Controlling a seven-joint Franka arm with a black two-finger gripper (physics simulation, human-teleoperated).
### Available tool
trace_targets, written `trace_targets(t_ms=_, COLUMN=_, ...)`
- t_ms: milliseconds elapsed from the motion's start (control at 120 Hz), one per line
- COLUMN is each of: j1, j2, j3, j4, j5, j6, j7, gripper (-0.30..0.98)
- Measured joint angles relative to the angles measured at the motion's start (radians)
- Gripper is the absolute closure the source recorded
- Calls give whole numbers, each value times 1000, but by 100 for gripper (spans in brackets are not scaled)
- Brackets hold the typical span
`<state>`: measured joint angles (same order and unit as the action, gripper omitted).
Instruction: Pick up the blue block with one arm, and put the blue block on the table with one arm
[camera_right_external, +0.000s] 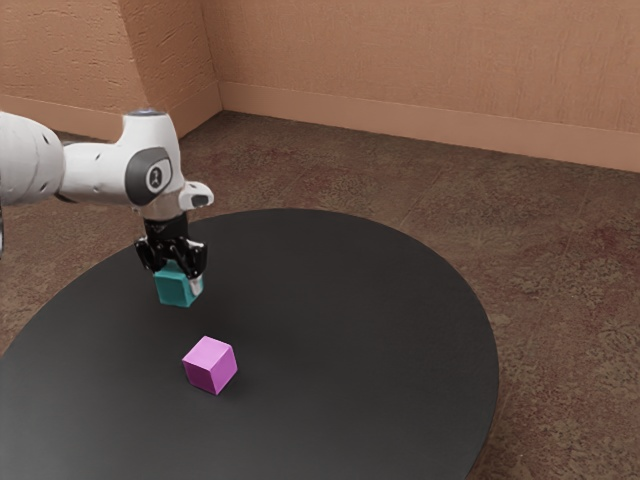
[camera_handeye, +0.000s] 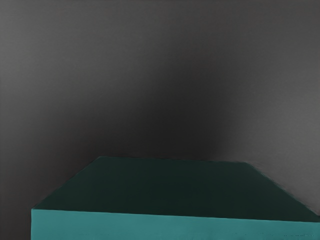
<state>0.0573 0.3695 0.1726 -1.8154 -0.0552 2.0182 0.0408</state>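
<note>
Am reaching in from the exterior view's left with a white, jointed arm (camera_right_external: 98, 172), over the round, dark table (camera_right_external: 350, 290). Have the black gripper (camera_right_external: 181, 268) aimed down at the smooth, blue-green, cube-shaped block (camera_right_external: 176, 289). See the block directly below the gripper, with its upper part right up among the gripper's dark lower parts and most of its body in view beneath them. Cannot tell the width of the gripper's opening, nor confirm any hold on the block. Cannot make out for certain any gap between the block's underside and the table, either.

In the wrist view, find the same block close under the hand, with a strip of its bright upper face and one broad, shaded side in sight. Notice dark shadow on the table just beside that shaded side.

In the exterior view, find a smooth, pinkish-purple cube (camera_right_external: 209, 365) resting on the table, near the blue-green block but apart from it, closer to the camera and slightly toward the view's right. See it turned at an angle, with one upright edge facing roughly forward.
</note>
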Motion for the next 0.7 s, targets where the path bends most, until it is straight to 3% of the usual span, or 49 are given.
trace_targets(t_ms=117, j1=8, j2=15, j3=-1, j4=5, j5=-17, j6=-10, j7=35, gripper=26)
trace_targets(t_ms=333, j1=6, j2=-5, j3=-3, j4=-2, j5=-48, j6=-22, j7=91, gripper=10)
trace_targets(t_ms=400, j1=-23, j2=-105, j3=-6, j4=-21, j5=-49, j6=-39, j7=104, gripper=8)
trace_targets(t_ms=533, j1=-85, j2=-437, j3=-61, j4=-32, j5=-27, j6=-154, j7=115, gripper=4)
trace_targets(t_ms=700, j1=-106, j2=-506, j3=-101, j4=-17, j5=43, j6=-246, j7=117, gripper=2)
